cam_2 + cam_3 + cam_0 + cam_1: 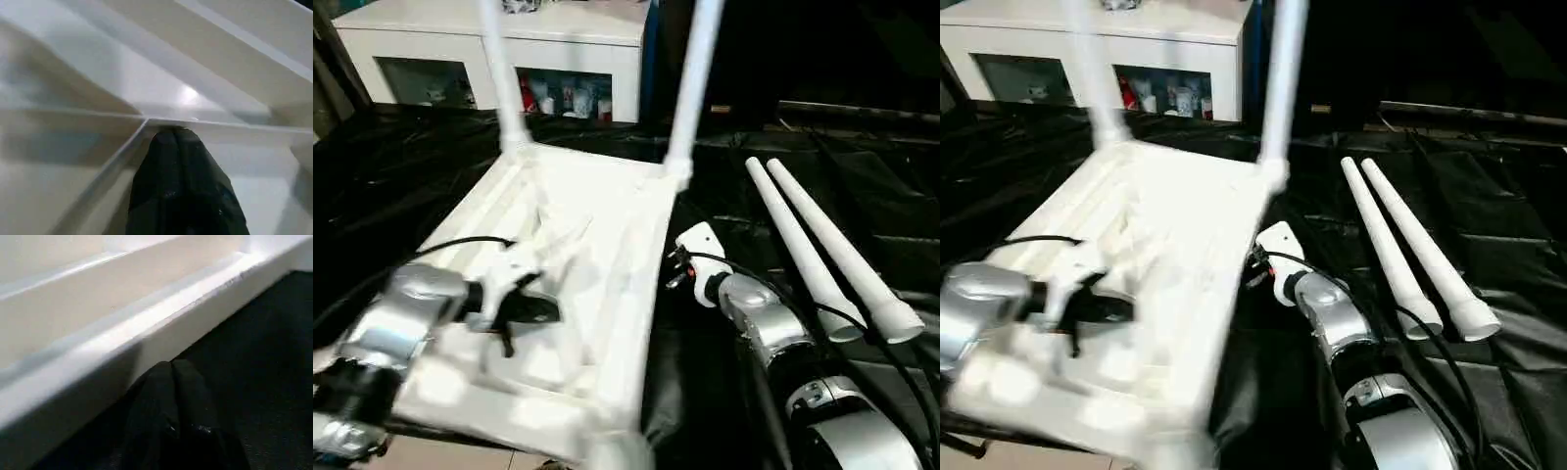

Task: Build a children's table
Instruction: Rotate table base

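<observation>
We saw the left gripper (pixel 181 142) clenched empty over the ribbed tabletop (pixel 607 255), and the right gripper (pixel 173 369) clenched empty beside its edge.

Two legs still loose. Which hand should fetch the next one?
Right, probably. The loose legs lie on the robot's right, beside the right hand, shut by the tabletop edge. The left hand is over the ribs.

The right gripper (pixel 172 366) is seen with its black fingers (pixel 151 401) pressed together. Their tips are held against the white tabletop's (pixel 98 328) outer side wall, above black sheeting (pixel 264 357).
</observation>
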Controlling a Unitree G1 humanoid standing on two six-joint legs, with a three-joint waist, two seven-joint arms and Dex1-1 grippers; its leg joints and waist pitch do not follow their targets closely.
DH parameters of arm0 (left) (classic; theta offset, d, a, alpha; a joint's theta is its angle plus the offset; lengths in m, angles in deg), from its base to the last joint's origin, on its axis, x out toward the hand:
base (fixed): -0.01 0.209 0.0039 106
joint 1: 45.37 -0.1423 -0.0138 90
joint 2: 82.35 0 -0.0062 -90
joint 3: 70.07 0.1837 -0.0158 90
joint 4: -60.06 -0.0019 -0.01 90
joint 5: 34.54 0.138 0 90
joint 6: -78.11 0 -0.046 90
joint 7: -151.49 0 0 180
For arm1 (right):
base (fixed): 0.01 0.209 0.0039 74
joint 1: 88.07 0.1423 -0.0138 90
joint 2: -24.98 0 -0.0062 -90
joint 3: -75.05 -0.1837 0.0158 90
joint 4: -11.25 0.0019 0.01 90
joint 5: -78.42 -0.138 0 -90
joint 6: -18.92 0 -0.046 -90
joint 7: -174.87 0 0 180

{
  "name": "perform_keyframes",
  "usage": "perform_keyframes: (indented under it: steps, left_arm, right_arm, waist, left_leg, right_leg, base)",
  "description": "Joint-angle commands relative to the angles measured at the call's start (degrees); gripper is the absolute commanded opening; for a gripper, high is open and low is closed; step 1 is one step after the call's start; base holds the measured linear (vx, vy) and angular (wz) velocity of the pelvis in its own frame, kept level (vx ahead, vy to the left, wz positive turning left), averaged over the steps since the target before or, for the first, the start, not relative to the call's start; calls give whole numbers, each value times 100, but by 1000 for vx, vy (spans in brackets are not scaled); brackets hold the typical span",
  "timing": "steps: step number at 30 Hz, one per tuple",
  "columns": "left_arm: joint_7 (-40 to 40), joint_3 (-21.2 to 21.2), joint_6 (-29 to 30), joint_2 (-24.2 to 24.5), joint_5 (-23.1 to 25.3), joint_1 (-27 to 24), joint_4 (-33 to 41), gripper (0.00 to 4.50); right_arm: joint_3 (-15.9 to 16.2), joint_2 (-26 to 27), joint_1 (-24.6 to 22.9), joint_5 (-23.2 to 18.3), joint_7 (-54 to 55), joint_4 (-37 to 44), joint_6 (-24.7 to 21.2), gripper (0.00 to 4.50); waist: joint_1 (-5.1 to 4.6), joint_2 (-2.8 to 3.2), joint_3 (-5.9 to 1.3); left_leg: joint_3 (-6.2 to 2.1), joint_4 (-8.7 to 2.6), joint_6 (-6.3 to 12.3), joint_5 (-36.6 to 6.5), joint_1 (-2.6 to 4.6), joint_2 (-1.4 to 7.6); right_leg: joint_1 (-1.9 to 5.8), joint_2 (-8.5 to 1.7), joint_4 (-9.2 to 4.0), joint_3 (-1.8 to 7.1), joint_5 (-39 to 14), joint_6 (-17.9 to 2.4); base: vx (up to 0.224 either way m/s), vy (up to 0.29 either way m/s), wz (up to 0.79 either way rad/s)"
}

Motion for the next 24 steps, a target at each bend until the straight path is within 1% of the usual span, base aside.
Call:
perform_keyframes:
  steps: [1, 2, 3, 4, 5, 6, 7, 8, 9, 10, 11, 12, 13, 14, 15, 17, 18, 19, 20, 21, 22, 23, 24]
  left_arm:
    - [64, 181, -188, -295, -157, 289, 275, 0]
    - [41, 201, -218, -339, -134, 314, 238, 0]
    - [23, 210, -240, -366, -117, 330, 213, 0]
    - [-122, 214, -372, -476, -17, 395, 50, 0]
    - [-237, 217, -475, -559, 61, 446, -77, 0]
    - [-295, 224, -526, -596, 94, 473, -139, 0]
    - [-770, 173, -773, -816, 273, 672, -567, 0]
    - [-880, 160, -826, -866, 312, 719, -665, 0]
    - [-1151, 152, -1016, -950, 439, 848, -938, 0]
    - [-1334, 153, -1158, -998, 531, 940, -1131, 0]
    - [-1511, 174, -1356, -992, 647, 1030, -1333, 0]
    - [-1586, 167, -1415, -990, 680, 1058, -1398, 0]
    - [-1681, 159, -1490, -987, 722, 1093, -1480, 0]
    - [-1962, 135, -1679, -976, 832, 1189, -1716, 0]
    - [-2088, 120, -1759, -964, 879, 1224, -1815, 0]
    - [-2280, 95, -1997, -935, 1008, 1291, -2046, 0]
    - [-2390, 59, -2064, -943, 1035, 1316, -2133, 0]
    - [-2426, 46, -2084, -946, 1041, 1324, -2161, 0]
    - [-2588, 29, -2201, -934, 1104, 1354, -2258, 0]
    - [-2812, -16, -2363, -946, 1150, 1414, -2426, 0]
    - [-2812, -16, -2363, -946, 1150, 1414, -2426, 0]
    - [-3125, -112, -2583, -988, 1153, 1501, -2646, 0]
    - [-3125, -112, -2583, -988, 1153, 1501, -2646, 0]
  right_arm:
    - [164, 164, 161, -5, -172, 11, 168, 6]
    - [157, 160, 172, 2, -178, -18, 193, 6]
    - [150, 157, 182, 9, -180, -43, 213, 6]
    - [143, 138, 183, 24, -166, -54, 237, 6]
    - [137, 123, 183, 35, -154, -60, 254, 6]
    - [133, 116, 185, 41, -148, -66, 266, 6]
    - [78, 39, 175, 48, -53, 4, 270, 6]
    - [64, 20, 173, 49, -32, 21, 271, 6]
    - [23, -56, 168, 109, 131, 89, 268, 6]
    - [-9, -114, 165, 166, 265, 139, 269, 6]
    - [-55, -230, 143, 283, 533, 274, 144, 6]
    - [-74, -273, 125, 322, 632, 349, 64, 6]
    - [-98, -328, 103, 370, 756, 444, -36, 6]
    - [-206, -482, 33, 416, 942, 736, -376, 6]
    - [-281, -551, -19, 334, 836, 905, -513, 6]
    - [-489, -683, -134, 89, 582, 1308, -789, 6]
    - [-575, -712, -154, 10, 577, 1423, -879, 6]
    - [-600, -720, -158, -13, 578, 1455, -905, 6]
    - [-712, -751, -168, -110, 598, 1585, -1027, 6]
    - [-828, -806, -177, -188, 658, 1745, -1185, 6]
    - [-828, -806, -177, -188, 658, 1745, -1185, 6]
    - [-948, -909, -195, -231, 755, 1990, -1476, 6]
    - [-948, -909, -195, -231, 755, 1990, -1476, 6]
  waist:
    - [0, 82, -406]
    - [-3, 101, -405]
    - [-4, 80, -412]
    - [-9, 76, -407]
    - [-19, 92, -406]
    - [-9, 83, -418]
    - [-5, 146, -415]
    - [-25, 102, -393]
    - [-5, 110, -401]
    - [-3, 105, -397]
    - [3, 100, -392]
    - [7, 103, -394]
    - [-7, 87, -393]
    - [-6, 73, -388]
    - [3, 67, -406]
    - [13, 71, -409]
    - [11, 62, -408]
    - [12, 61, -418]
    - [5, 64, -410]
    - [-4, 40, -413]
    - [7, 47, -414]
    - [6, 57, -416]
    - [19, 49, -413]
  left_leg:
    - [-93, -412, -121, -1138, 178, 181]
    - [-92, -410, -131, -1146, 177, 179]
    - [-93, -401, -115, -1113, 169, 172]
    - [-96, -403, -104, -1099, 155, 169]
    - [-92, -398, -87, -1120, 161, 163]
    - [-92, -386, -72, -1085, 171, 166]
    - [-101, -385, -84, -1105, 169, 164]
    - [-82, -391, -104, -1275, 178, 147]
    - [-99, -395, -132, -1360, 195, 159]
    - [-96, -394, -145, -1399, 190, 157]
    - [-106, -405, -167, -1474, 185, 155]
    - [-119, -410, -184, -1485, 185, 163]
    - [-123, -415, -195, -1465, 169, 157]
    - [-128, -414, -192, -1382, 163, 150]
    - [-123, -397, -170, -1318, 173, 148]
    - [-120, -389, -140, -1283, 164, 149]
    - [-117, -384, -94, -1248, 157, 138]
    - [-122, -382, -89, -1209, 157, 144]
    - [-118, -379, -72, -1189, 149, 140]
    - [-115, -375, -48, -1176, 150, 136]
    - [-114, -373, -42, -1175, 161, 137]
    - [-119, -377, -47, -1167, 152, 146]
    - [-113, -372, -54, -1185, 175, 144]
  right_leg:
    - [274, -283, -327, 242, -202, -1433]
    - [276, -277, -330, 239, -157, -1442]
    - [292, -280, -318, 239, -88, -1468]
    - [302, -282, -318, 238, -89, -1469]
    - [295, -272, -338, 237, -98, -1454]
    - [302, -277, -325, 242, -26, -1468]
    - [297, -278, -318, 238, -39, -1467]
    - [288, -249, -369, 237, -209, -1425]
    - [293, -270, -382, 244, -354, -1391]
    - [291, -276, -385, 243, -422, -1378]
    - [294, -279, -405, 239, -624, -1312]
    - [299, -284, -408, 237, -675, -1279]
    - [303, -278, -407, 238, -720, -1234]
    - [307, -251, -411, 234, -713, -1177]
    - [310, -255, -397, 241, -609, -1157]
    - [313, -261, -392, 240, -538, -1127]
    - [321, -250, -403, 241, -494, -1102]
    - [323, -264, -385, 240, -447, -1123]
    - [311, -258, -392, 232, -438, -1161]
    - [312, -250, -396, 234, -428, -1177]
    - [309, -255, -394, 234, -437, -1183]
    - [308, -265, -385, 230, -450, -1201]
    - [297, -250, -403, 232, -498, -1183]
  base:
    - [0, 0, 0]
    - [0, 0, 0]
    - [0, 0, 0]
    - [0, 0, 0]
    - [0, 0, 0]
    - [0, 0, 0]
    - [0, 0, 0]
    - [0, 0, 0]
    - [0, 0, 0]
    - [0, 0, 0]
    - [0, 0, 0]
    - [0, 0, 0]
    - [0, 0, 0]
    - [0, 0, 0]
    - [0, 0, 0]
    - [0, 0, 0]
    - [0, 0, 0]
    - [0, 0, 0]
    - [0, 0, 0]
    - [0, 0, 0]
    - [0, 0, 0]
    - [0, 0, 0]
    - [0, 0, 0]
